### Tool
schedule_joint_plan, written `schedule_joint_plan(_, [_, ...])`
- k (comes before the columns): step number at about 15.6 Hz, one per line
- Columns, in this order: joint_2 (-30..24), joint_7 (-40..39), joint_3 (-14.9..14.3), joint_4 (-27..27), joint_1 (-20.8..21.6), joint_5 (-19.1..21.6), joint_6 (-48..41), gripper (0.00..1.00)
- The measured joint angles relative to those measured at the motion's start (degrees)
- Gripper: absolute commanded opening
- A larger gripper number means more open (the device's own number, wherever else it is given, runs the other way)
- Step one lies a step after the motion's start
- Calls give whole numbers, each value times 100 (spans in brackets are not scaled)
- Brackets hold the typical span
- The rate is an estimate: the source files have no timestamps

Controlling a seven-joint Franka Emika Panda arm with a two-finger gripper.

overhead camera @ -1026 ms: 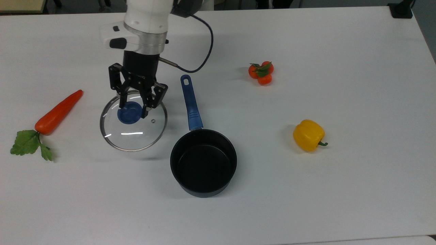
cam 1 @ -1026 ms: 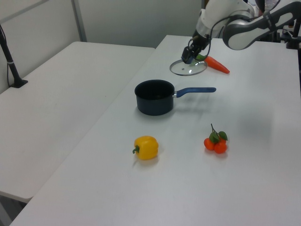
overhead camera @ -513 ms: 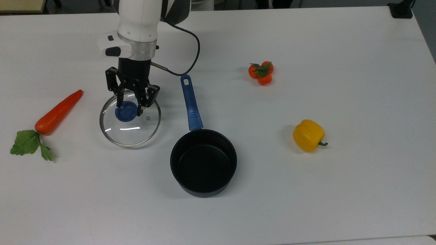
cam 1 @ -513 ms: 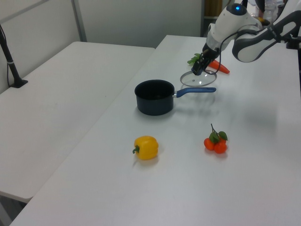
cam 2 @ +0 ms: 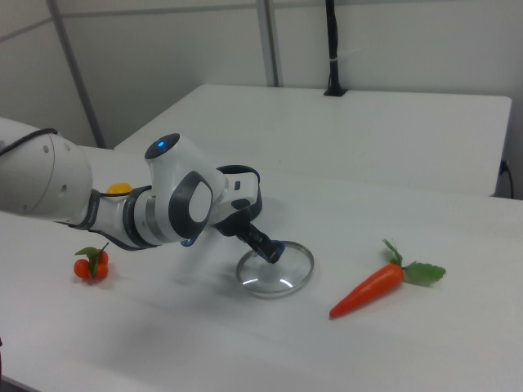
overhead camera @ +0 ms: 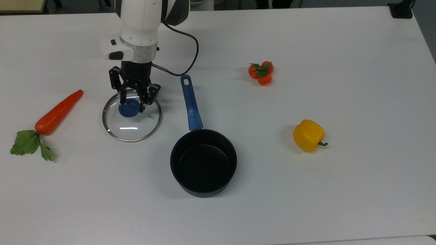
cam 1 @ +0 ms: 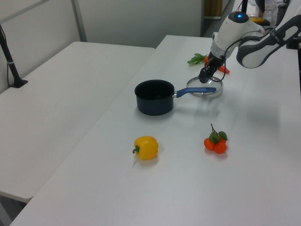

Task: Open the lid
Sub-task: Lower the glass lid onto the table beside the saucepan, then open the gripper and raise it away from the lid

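Left of centre in the top view, the lid (overhead camera: pixel 132 117) lies flat under the gripper (overhead camera: pixel 133 106). Its fingers straddle the blue knob (overhead camera: pixel 128 109), whether clamped I cannot tell. White table (overhead camera: pixel 306 190) beneath.

A black saucepan (overhead camera: pixel 203 167) stands open on the white table (overhead camera: pixel 340 190), near the middle in the top view, its long blue handle (overhead camera: pixel 190 102) pointing to 12 o'clock. A carrot (overhead camera: pixel 56 112) with green leaves (overhead camera: pixel 29 144) lies well off at the pan's 9 to 10 o'clock. A yellow pepper (overhead camera: pixel 308 135) sits at the pan's 3 o'clock, and a cluster of small tomatoes (overhead camera: pixel 261 72) rests at about 1 o'clock, apart from the pepper.
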Motion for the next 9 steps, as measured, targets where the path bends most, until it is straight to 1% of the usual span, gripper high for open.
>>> schedule_joint_plan(1, [-10, 0, 0, -20, 0, 0, 0, 49])
schedule_joint_plan(2, [-18, 0, 2, -30, 0, 0, 0, 55])
schedule_joint_plan(8, [-22, 70, 78, -43, 26, 0, -25, 56])
schedule_joint_plan(9, [-27, 93, 118, -43, 34, 0, -73, 62])
